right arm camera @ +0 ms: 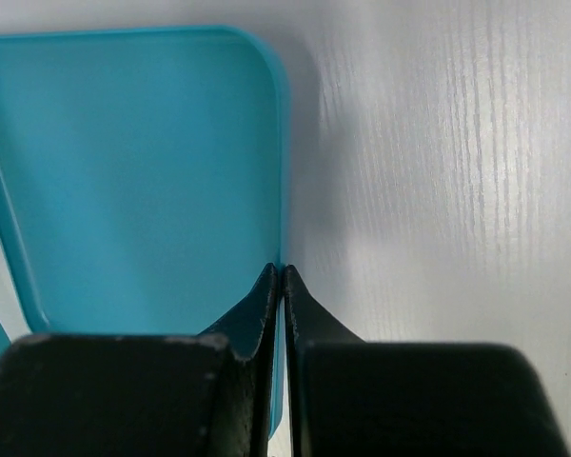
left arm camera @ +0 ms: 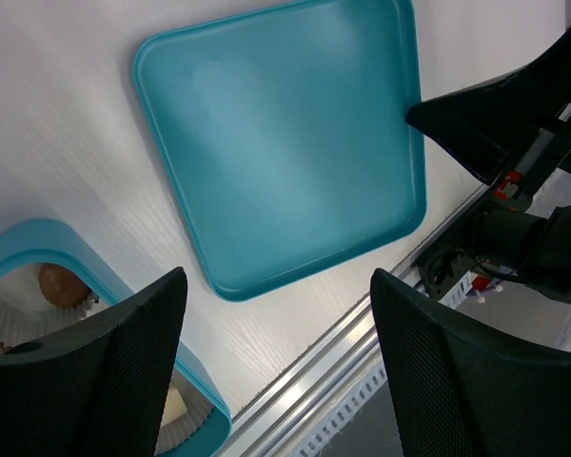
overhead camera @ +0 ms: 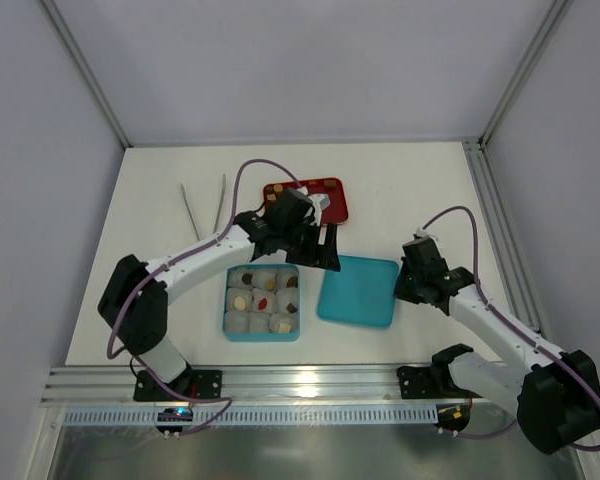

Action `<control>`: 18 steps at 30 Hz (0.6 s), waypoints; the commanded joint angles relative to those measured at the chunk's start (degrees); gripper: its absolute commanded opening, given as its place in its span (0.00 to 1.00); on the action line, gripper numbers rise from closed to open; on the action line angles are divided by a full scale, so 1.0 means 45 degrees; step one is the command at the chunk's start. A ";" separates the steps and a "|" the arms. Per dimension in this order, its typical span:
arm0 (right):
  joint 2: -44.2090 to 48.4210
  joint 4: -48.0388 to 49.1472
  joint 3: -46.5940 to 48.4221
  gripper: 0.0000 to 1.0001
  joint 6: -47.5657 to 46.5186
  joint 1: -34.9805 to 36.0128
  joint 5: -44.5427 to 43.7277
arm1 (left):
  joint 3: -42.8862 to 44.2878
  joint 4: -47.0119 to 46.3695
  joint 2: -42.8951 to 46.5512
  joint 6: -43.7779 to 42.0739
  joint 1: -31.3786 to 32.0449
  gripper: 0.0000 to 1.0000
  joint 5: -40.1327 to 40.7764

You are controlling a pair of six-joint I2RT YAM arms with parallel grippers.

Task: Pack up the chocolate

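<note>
Top view: the chocolate sits in white paper cups inside a teal box at the desk's near middle. A few pieces lie on the red tray farther back, with tongs to its left. The teal lid rests flat just right of the box, apparently ready to cover it.

Left wrist view: the left jaws stand wide apart and empty above the lid's left side. One brown piece shows in the box corner, and the metal rail marks the desk's near edge.

Right wrist view: the right jaws are pressed together on the lid's right rim, probably to lift it. Bare desk stretches to the right, but the gap on the box side is narrow.
</note>
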State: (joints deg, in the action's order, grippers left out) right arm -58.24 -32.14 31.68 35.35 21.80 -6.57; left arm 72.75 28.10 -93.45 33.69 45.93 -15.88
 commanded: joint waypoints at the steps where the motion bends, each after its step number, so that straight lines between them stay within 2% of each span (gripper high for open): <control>1: 0.0480 -0.0416 0.0635 0.04 -0.0278 -0.0274 0.0345 | 0.0552 -0.0794 -0.0423 -0.0261 -0.0206 0.76 -0.1331; 9: 0.1105 -0.0728 0.1064 0.04 -0.0532 -0.1328 0.1283 | 0.0532 -0.1829 -0.1693 0.0344 -0.0617 0.74 -0.2447; 18: 0.1613 -0.1118 0.1533 0.04 -0.0591 -0.1759 0.2083 | 0.0669 -0.2396 -0.2807 0.0618 -0.0773 0.74 -0.2936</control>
State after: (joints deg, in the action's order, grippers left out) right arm -52.51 -36.75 35.42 33.12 14.61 0.19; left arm 73.80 20.93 -105.58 35.77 42.81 -26.50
